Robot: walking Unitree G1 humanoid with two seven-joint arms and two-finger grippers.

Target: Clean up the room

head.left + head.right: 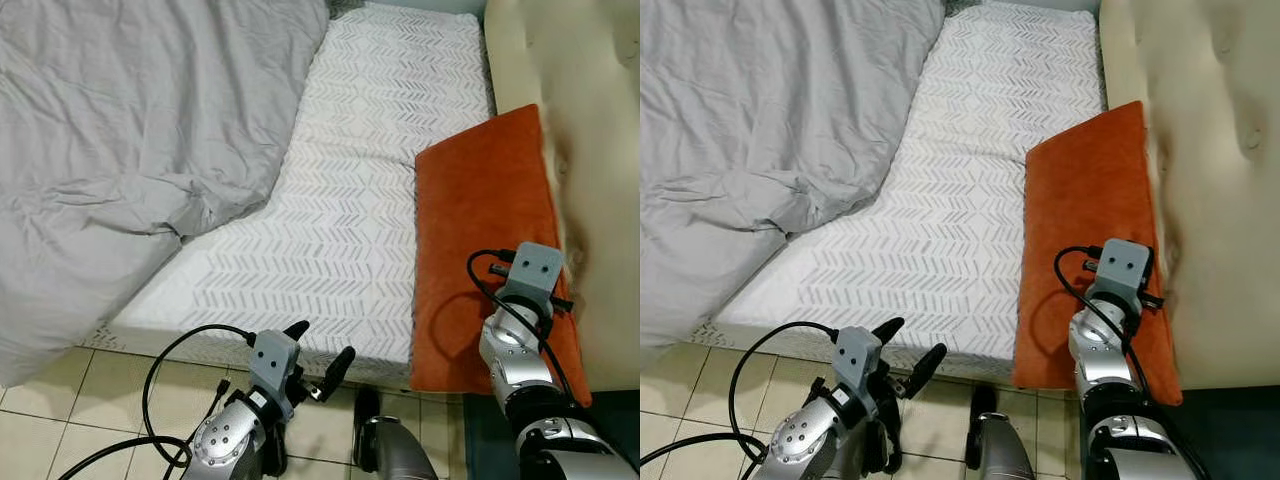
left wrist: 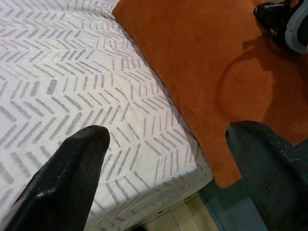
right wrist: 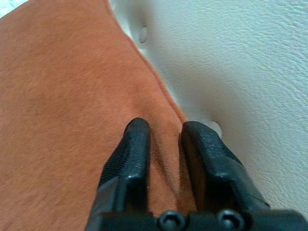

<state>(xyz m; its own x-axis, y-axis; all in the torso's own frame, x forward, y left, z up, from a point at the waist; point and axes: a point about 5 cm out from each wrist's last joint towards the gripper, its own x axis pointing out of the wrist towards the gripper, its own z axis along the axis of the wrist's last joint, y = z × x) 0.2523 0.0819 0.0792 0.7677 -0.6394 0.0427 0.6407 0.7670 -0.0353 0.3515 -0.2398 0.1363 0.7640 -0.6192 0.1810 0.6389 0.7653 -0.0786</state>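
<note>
An orange cushion (image 1: pixel 490 240) lies along the right edge of a bed's chevron-patterned sheet (image 1: pixel 370 170), against a cream tufted headboard (image 1: pixel 580 130). A grey duvet (image 1: pixel 120 150) is bunched on the left. The right tool (image 3: pixel 163 144) presses on the cushion near the headboard, fingers nearly together, seemingly pinching a fold of fabric. The left tool (image 1: pixel 320 355) hovers spread at the mattress's near edge. The step looks like placing the cushion; next likely comes releasing it.

Orange cushion (image 1: pixel 488 240), grey-chevron white sheet (image 1: pixel 350 200), grey duvet (image 1: pixel 130 130).
</note>
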